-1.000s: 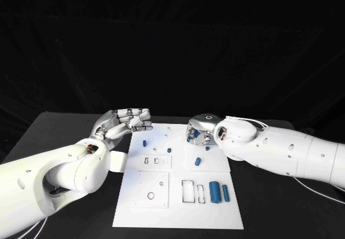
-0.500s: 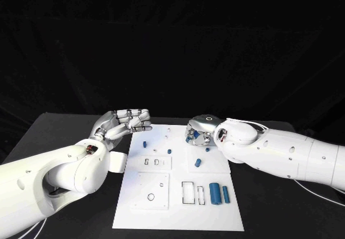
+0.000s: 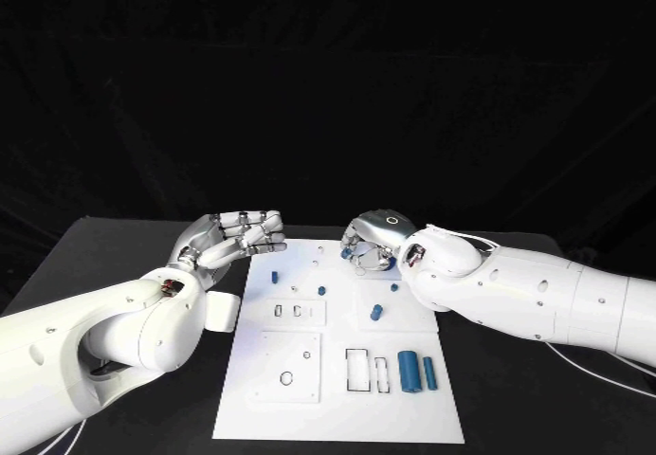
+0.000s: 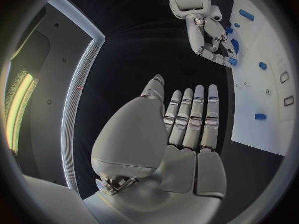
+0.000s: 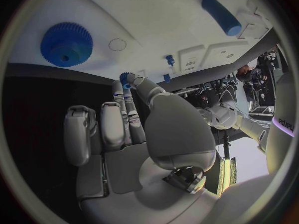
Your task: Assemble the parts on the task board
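Note:
The white task board (image 3: 342,398) lies in the middle of the table. My right hand (image 3: 369,242) hovers over the board's far edge and pinches a small blue part (image 5: 125,77) between thumb and a fingertip; the left wrist view shows the same part (image 4: 231,61) at those fingertips. A blue gear (image 5: 67,44) sits on the board beneath that hand. My left hand (image 3: 240,234) is raised beside the board's far left corner, fingers straight and together, holding nothing.
Small blue pegs (image 3: 275,276) (image 3: 322,287) and a short blue cylinder (image 3: 376,309) stand mid-board. Two longer blue cylinders (image 3: 408,370) (image 3: 429,372) lie near the right front, beside rectangular slots (image 3: 358,366). A round hole (image 3: 287,377) is at the left front.
My right hand has risen and shifted left along the board's far edge with the small blue part pinched in it. The left hand has barely moved.

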